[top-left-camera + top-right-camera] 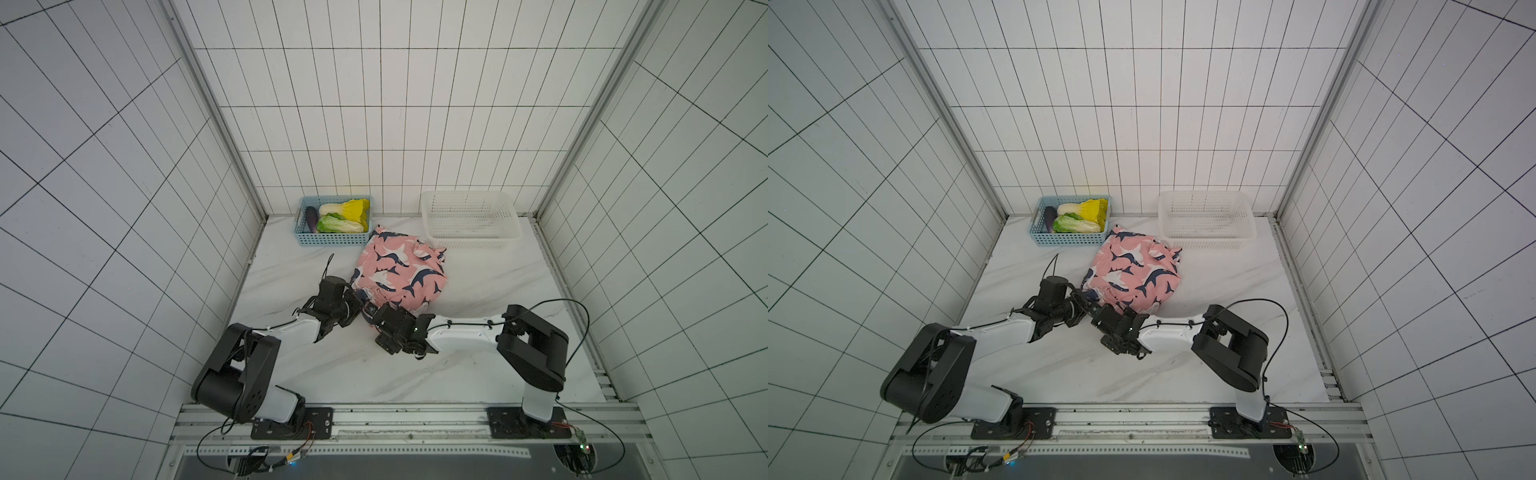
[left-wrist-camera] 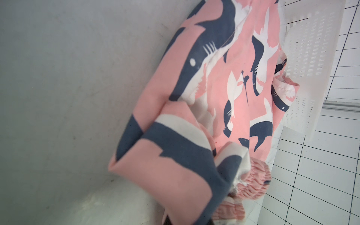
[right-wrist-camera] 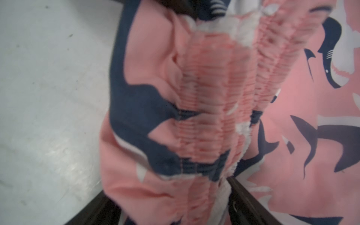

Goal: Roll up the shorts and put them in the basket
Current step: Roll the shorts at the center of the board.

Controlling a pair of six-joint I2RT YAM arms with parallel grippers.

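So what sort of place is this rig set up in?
Most likely a lab test cell, not a real room: white tiled wall panels held in aluminium posts, a marble-look tabletop, and the left arm and right arm bolted to a metal rail.

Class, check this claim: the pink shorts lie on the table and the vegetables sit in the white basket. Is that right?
Not quite. The vegetables sit in the blue basket, as both top views show. The shorts do lie on the table.
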